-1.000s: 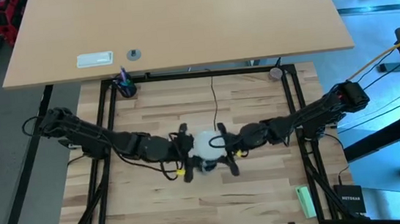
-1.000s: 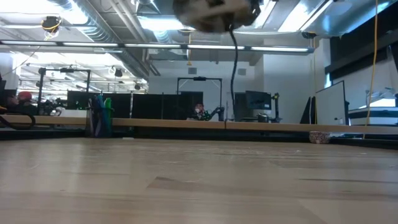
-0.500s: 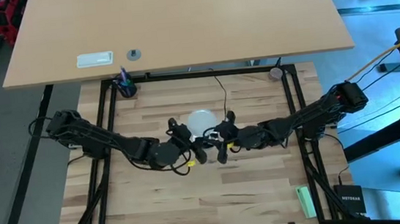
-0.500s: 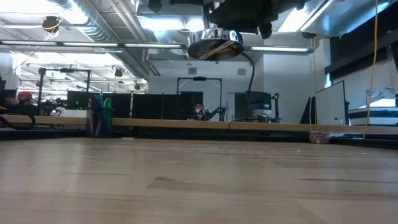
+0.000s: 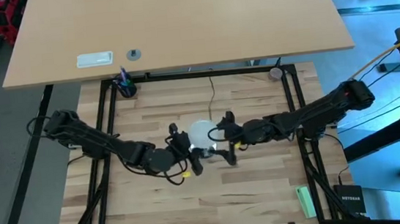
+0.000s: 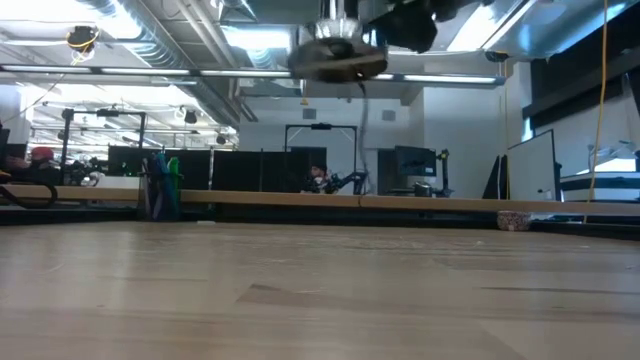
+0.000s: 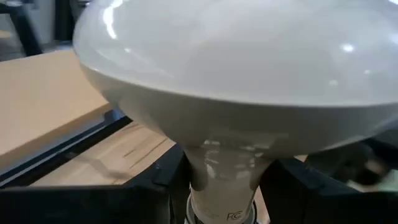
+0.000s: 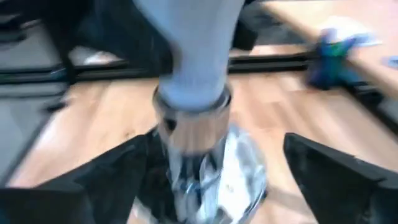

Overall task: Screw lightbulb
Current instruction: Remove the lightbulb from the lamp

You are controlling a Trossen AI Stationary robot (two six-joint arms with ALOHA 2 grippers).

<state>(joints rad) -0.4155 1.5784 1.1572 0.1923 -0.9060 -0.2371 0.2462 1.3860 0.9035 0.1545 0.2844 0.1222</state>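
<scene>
Wood-plank table (image 5: pixel 266 186) below, open office beyond it. Got both arms meeting mid-table, well up off the planks. Holding the bulb (image 7: pixel 236 74) by its narrow neck with the left claw (image 5: pixel 190 157), clamped tight, dome facing up. Looks seated base-first in the socket (image 8: pixel 199 134), though can't tell how many threads are caught. Spread wide on either side of the socket with the right claw (image 5: pixel 226 142), not touching metal as far as the wrist view shows.

Worried about a few things from here:
- Dropping the socket, if only a thread or so is carrying it with nothing gripping it.
- Cross-threading, if re-gripped at a tilt and then turned.
- Winding up the cord (image 5: pixel 212 96) with each twist, then dragging the socket sideways.
- Crushing or slipping on that smooth neck by squeezing too hard or too lightly.
</scene>
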